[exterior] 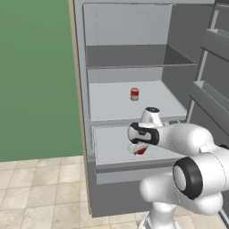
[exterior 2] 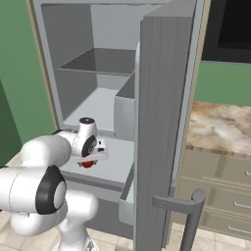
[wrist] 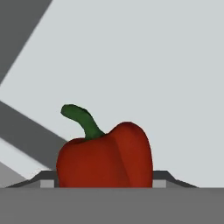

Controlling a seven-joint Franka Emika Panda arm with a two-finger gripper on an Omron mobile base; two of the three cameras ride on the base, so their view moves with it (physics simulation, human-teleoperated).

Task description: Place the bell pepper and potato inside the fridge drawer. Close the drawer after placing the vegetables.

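One pepper (wrist: 105, 157) sits between the tips of the pincer (wrist: 105, 183), which is clamped on it; in the hand view its red body hides the gap between the tips and its green stem curls up and to the left. Behind it lies the pale floor of the drawer (exterior: 112, 143).

In the left base view the drawer is pulled out of the fridge (exterior: 80, 89), its grey front (exterior: 120, 172) facing the robot. The pincer (exterior: 139, 150) hangs over the drawer, right of its middle, and a bit of the red pepper (exterior: 141, 151) peeks out beneath the hand. On the shelf (exterior: 112, 105) just above the drawer stands a small can (exterior: 134, 94), upright, near that shelf's middle and well apart from the pepper.

In the right base view the pincer (exterior 2: 90, 159) and pepper (exterior 2: 87, 164) are over the drawer's left part (exterior 2: 110, 169), and the open fridge door (exterior 2: 164, 122) stands to the drawer's right, hiding its right end.
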